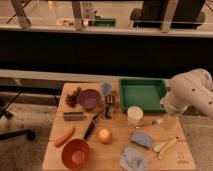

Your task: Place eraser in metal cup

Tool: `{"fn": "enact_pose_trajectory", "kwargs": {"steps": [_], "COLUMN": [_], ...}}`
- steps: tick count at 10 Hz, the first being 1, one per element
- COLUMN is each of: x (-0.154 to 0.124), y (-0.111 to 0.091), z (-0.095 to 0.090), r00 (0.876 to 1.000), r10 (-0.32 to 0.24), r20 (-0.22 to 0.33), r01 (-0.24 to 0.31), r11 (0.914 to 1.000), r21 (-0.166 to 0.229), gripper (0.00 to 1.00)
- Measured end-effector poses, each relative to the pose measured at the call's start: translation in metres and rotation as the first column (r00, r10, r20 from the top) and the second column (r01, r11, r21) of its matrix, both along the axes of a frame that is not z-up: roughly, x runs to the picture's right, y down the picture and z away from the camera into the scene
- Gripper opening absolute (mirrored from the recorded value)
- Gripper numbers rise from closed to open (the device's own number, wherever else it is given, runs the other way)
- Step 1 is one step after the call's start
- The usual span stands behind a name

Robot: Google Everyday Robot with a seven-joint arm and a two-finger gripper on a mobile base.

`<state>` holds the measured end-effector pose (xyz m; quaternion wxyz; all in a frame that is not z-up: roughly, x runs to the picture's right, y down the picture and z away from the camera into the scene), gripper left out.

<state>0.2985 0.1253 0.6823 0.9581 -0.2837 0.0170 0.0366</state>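
Hanging at the right edge of the tabletop, just beside the green tray, the gripper sits under the white arm; whether it is apart or together I cannot tell. Left of it stands a white cup, and farther left the metal cup, near the purple bowl. The eraser, a dark block, lies on the left side, well apart from the gripper, with the carrot farther still.
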Motion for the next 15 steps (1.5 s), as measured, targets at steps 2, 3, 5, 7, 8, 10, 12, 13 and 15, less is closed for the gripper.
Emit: {"fn": "enact_pose_trajectory", "kwargs": {"steps": [2,3,5,7,8,10,12,13,15], "x": [0.003,0.003,0.001,-0.005,-0.006,-0.011,-0.019,-0.022,-0.031], "y": [0.008,0.015,0.031,0.045,0.052,0.062,0.077,0.082,0.097], "z": [-0.006,-0.008,-0.01,-0.009,-0.009,-0.008,-0.003,-0.001,0.008], "r00": [1.0,1.0,1.0,0.999,0.999,0.999,0.997,0.997,0.996], "r10": [0.009,0.012,0.022,0.031,0.037,0.047,0.071,0.076,0.084], "r20": [0.003,0.005,0.004,0.007,0.004,0.003,0.009,0.011,0.015], "r01": [-0.009,-0.012,-0.022,-0.031,-0.037,-0.046,-0.07,-0.075,-0.082], "r11": [1.0,0.9999,0.9996,0.9989,0.9983,0.9975,0.9952,0.9945,0.993], "r21": [0.0,-0.004,-0.018,-0.035,-0.044,-0.053,-0.068,-0.073,-0.085], "gripper": [0.8,0.8,0.8,0.8,0.8,0.8,0.8,0.8,0.8]}}
